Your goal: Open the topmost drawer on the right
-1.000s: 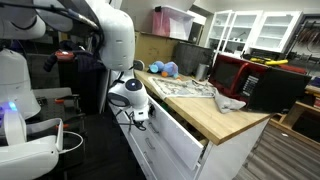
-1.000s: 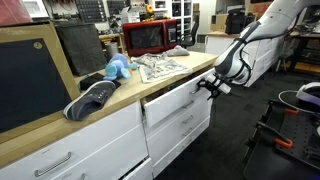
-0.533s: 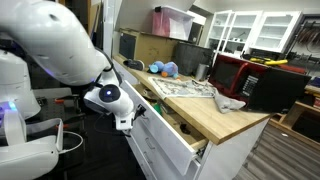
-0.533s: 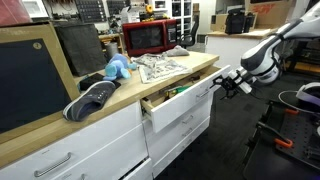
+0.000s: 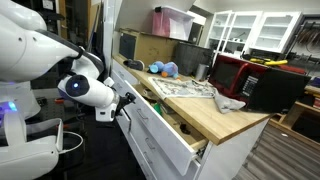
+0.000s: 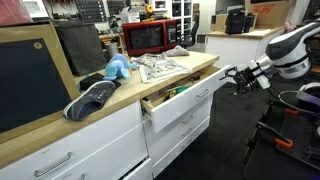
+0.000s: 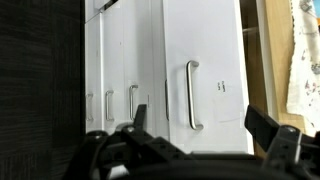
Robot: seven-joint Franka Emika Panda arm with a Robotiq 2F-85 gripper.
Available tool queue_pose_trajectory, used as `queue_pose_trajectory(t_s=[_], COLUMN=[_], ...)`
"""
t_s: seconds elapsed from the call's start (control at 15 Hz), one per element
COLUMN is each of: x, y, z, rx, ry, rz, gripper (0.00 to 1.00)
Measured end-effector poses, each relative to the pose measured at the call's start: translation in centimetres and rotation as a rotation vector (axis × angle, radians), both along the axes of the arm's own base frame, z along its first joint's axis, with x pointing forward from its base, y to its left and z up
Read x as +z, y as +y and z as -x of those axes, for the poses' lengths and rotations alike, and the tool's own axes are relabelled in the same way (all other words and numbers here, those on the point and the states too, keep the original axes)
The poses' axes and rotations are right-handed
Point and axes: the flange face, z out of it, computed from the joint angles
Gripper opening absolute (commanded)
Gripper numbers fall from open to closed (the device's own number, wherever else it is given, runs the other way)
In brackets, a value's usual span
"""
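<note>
The topmost drawer [image 5: 172,128] under the wooden counter stands pulled out, and its pale inside with small items shows from above. It also shows open in an exterior view [image 6: 186,101]. In the wrist view its white front [image 7: 212,62] and metal bar handle [image 7: 190,95] face me. My gripper [image 5: 124,101] is open and empty, a short way back from the drawer front and not touching it. It also shows in an exterior view [image 6: 238,79]. In the wrist view both fingers of the gripper [image 7: 200,118] stand wide apart on either side of the handle.
Deeper white drawer fronts [image 6: 185,128] sit below the open one, with more to its side [image 7: 120,90]. On the counter lie a red microwave [image 5: 256,80], a blue plush toy [image 6: 117,68], a dark shoe [image 6: 91,100] and a patterned cloth [image 5: 185,88].
The drawer went from partly open to a little further out. My gripper then left the handle and drew back away from the drawer front.
</note>
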Motion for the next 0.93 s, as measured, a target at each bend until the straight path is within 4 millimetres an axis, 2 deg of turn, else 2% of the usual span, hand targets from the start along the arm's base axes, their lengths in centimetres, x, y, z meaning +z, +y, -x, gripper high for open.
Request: queue_pose_trajectory(t_s=[0.27, 0.73, 0.93], x=[1.9, 7.6, 8.2], y=[0.5, 1.9, 3.1], z=[-2.6, -7.6, -9.6], rx=[-0.008, -0.065, -0.084], ry=[-0.013, 0.052, 0.142], rz=[-0.028, -0.050, -0.013], gripper=[1.00, 1.00, 1.00])
